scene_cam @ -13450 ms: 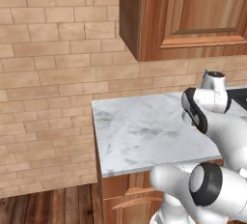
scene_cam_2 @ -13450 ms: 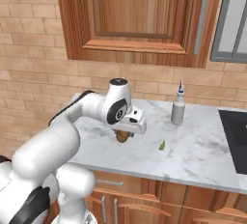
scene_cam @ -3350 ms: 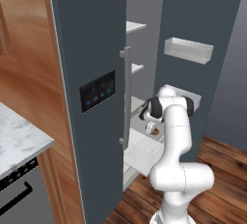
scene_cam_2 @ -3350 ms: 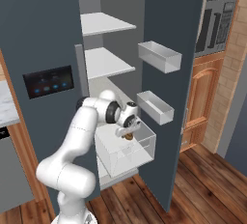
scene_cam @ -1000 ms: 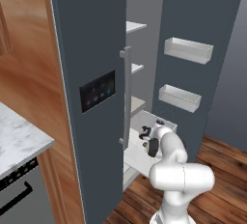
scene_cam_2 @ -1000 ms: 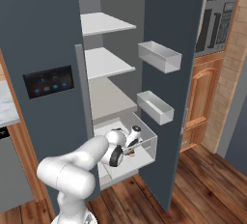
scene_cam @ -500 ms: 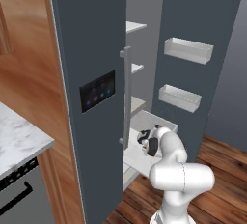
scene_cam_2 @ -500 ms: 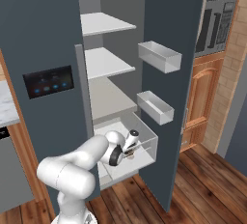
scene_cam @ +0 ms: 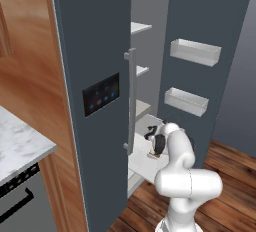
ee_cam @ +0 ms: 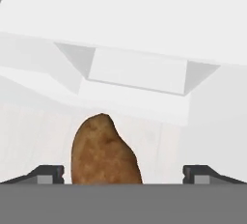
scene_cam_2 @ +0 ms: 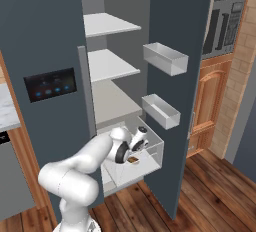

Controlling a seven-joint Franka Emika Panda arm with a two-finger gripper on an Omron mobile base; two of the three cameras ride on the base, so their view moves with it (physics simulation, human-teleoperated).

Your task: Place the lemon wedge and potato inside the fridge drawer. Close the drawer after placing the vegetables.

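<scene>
The potato point(ee_cam: 103, 150), a tan-brown lump, lies on the pale floor of the fridge drawer point(ee_cam: 140, 73). My gripper point(ee_cam: 124, 175) stands open over it, with one dark fingertip point(ee_cam: 48, 174) well clear of it on each side. From the base cameras the hand point(scene_cam_2: 136, 148) reaches down into the pulled-out translucent drawer point(scene_cam_2: 154, 151), and the potato point(scene_cam_2: 133, 160) shows just under it. In the left base view the gripper point(scene_cam: 156, 147) hangs over the drawer point(scene_cam: 142, 165). The lemon wedge is out of view.
The left fridge door point(scene_cam: 95, 101) with its dark panel is shut, and the right door carrying two clear bins point(scene_cam_2: 165, 58) point(scene_cam_2: 161, 111) stands open. White shelves point(scene_cam_2: 107, 24) sit above the drawer. A marble counter point(scene_cam: 20, 146) lies to the left, over wooden floor.
Over the last seconds the hand has come down into the drawer with the potato. In the last second the jaws have spread wide, and the potato now lies free on the drawer floor.
</scene>
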